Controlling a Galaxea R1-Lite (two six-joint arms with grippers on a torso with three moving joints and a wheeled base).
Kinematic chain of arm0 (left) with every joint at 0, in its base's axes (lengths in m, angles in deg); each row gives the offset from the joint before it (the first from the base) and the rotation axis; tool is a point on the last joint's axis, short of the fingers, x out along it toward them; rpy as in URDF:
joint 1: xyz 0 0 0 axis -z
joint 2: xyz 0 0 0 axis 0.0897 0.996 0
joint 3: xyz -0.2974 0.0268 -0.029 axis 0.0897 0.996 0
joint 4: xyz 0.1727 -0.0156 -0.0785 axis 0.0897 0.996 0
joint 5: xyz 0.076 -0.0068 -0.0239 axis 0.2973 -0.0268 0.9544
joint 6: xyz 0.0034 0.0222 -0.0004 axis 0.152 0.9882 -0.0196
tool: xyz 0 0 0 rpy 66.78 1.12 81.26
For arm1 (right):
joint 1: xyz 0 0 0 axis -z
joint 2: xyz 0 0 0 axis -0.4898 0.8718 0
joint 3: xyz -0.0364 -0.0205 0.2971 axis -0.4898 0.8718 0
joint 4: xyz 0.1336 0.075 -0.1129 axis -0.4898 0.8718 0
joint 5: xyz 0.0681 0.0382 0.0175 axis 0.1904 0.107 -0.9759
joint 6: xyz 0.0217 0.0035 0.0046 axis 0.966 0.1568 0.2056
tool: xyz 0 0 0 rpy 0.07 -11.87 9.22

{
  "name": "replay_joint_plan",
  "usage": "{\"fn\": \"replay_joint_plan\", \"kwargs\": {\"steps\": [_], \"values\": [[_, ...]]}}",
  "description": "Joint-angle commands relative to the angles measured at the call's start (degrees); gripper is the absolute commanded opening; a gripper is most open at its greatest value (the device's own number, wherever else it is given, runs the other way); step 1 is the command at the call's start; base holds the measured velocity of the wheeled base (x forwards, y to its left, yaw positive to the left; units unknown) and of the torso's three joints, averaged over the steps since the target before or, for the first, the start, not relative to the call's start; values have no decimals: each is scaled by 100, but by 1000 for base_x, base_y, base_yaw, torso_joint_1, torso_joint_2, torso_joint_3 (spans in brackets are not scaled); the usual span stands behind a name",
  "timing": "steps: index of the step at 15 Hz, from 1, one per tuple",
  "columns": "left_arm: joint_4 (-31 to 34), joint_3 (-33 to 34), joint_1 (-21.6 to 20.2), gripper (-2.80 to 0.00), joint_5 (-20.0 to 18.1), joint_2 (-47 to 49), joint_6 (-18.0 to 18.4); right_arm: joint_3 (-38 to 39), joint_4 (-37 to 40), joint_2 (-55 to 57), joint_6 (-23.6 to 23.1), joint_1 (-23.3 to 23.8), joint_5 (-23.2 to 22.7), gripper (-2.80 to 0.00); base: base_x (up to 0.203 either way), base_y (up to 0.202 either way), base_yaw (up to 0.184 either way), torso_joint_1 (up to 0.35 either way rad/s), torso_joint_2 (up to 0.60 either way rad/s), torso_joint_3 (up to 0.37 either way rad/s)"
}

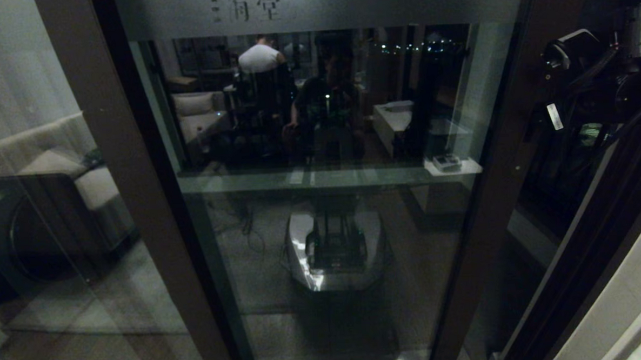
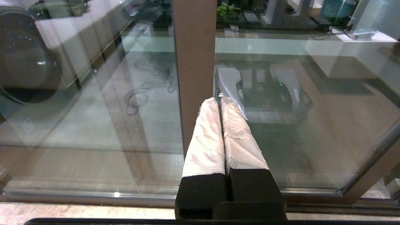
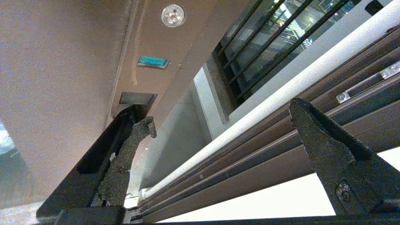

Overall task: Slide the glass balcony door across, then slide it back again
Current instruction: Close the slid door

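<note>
While the door (image 1: 320, 164) fills the middle of the head view, its right stile (image 1: 500, 156) stands just left of a dark open gap, so the panel looks partly slid to the left. That stile runs floor to ceiling, and the handle (image 3: 125, 131), a narrow black recess, follows the same upright axis.

In the right wrist view the right gripper (image 3: 222, 125) has its fingers wide apart. One finger (image 3: 137, 134) has its tip hooked into the recess; the other (image 3: 315, 131) hangs free over the brown track rails (image 3: 250, 162) of the fixed frame. So the stile lies to the left of the gripper, between hooked finger and glass. I judge that any sideways drive would have to press across the stile's long axis, with that one finger bearing on the recess wall.

The right arm (image 1: 592, 81) is high at the right edge and clearly the nearer one. The left gripper (image 2: 222, 131) is parked low by the left stile (image 2: 193, 62), padded fingers pressed together on nothing, apart from the glass.
</note>
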Motion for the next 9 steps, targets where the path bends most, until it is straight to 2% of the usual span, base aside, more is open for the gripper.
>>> {"fn": "replay_joint_plan", "kwargs": {"steps": [1, 9], "values": [[0, 3, 0, -280, 1, -1, 0, 16, 62, -102, -23, 0, 13, 0, 0, 0, 0, 0, 0, 0], [0, 8, 0, -280, 1, -1, 0, 34, 62, -48, -75, 102, 26, 0, 0, 0, 0, 0, 0, 0]]}}
